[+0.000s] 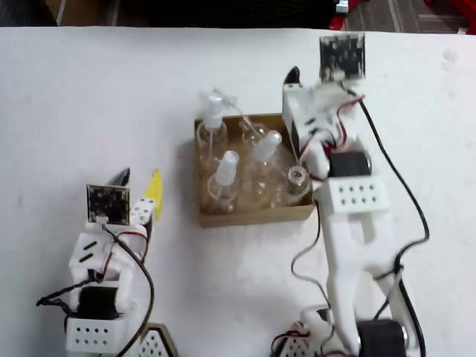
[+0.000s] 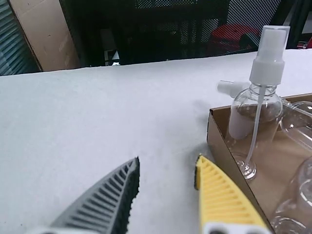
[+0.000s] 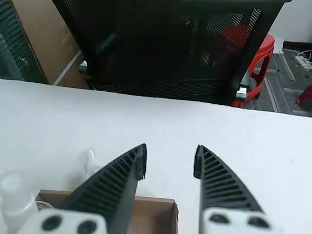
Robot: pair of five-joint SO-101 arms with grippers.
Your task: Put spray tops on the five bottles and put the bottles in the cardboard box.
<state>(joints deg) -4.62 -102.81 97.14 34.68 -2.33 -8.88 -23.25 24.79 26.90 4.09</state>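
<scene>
Evidently kept upright so their necks stay reachable, all the bottles but the tipped one at the far side stand in the cardboard box at mid-table. The uncapped bottle sits in its near right corner. The right gripper hangs over the far right corner, spread and empty, probably ready for a top. The left gripper, likewise spread and empty, waits off the box's left edge.

The white desk spreads flat and bare over most of its surface, its far edge meeting a dark room behind. A shallow cardboard box sits directly on it near the middle, open side up. Just beyond the box's far left corner the spray top of a tipped bottle sticks out over the edge, and a black cable loops over the surface on the box's right.
</scene>
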